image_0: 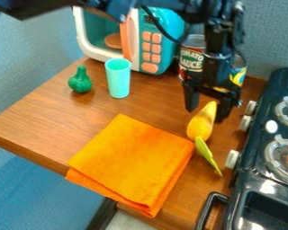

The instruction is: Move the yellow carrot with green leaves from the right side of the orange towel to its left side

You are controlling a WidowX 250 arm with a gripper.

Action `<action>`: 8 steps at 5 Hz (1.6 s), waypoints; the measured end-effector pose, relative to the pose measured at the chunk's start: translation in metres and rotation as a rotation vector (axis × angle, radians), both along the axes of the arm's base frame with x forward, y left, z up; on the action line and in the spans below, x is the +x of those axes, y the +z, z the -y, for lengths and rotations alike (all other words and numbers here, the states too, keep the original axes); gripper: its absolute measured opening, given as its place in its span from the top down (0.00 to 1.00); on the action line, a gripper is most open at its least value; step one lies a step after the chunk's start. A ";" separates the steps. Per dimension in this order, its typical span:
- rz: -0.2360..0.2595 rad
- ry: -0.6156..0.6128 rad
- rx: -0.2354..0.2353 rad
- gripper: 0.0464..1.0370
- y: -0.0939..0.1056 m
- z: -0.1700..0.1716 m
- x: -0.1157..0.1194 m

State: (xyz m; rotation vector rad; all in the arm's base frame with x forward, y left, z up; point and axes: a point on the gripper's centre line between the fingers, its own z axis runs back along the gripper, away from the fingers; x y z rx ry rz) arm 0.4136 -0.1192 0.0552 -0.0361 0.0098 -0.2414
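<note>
Yellow toy corn point(201, 123) with a green leaf point(208, 155) lay on the wooden counter point(59, 105), just beside the right corner of the folded orange cloth point(134, 159) and left of the stove point(260, 179) in the camera view. You had your gripper point(207, 112) at its far, yellow end, fingers released and spread, nothing clamped; that end showed between them. Most of the body and the whole leaf extended from the fingers toward the near side of the counter. Overall, the long axis ran far to near, the yellow part slanting slightly left and the leaf slightly right. It crossed your finger-to-finger line steeply, which I judged suitable for closing across the narrow width. Finger height above the corn, and any contact, you could not confirm.
</note>
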 end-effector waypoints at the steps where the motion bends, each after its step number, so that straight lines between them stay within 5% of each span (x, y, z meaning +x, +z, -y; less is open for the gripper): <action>1: -0.018 -0.005 0.011 0.04 -0.004 0.007 -0.003; 2: -0.022 0.003 0.005 0.09 -0.017 0.009 -0.002; 3: -0.051 0.006 0.011 0.35 -0.023 0.008 -0.005; 4: -0.052 0.013 0.013 0.49 -0.023 0.007 -0.005; 6: -0.035 -0.019 -0.007 0.54 -0.015 0.003 -0.016; 7: 0.086 -0.027 -0.107 0.54 0.013 -0.013 -0.022; 8: 0.191 0.008 -0.153 0.54 0.031 -0.025 -0.028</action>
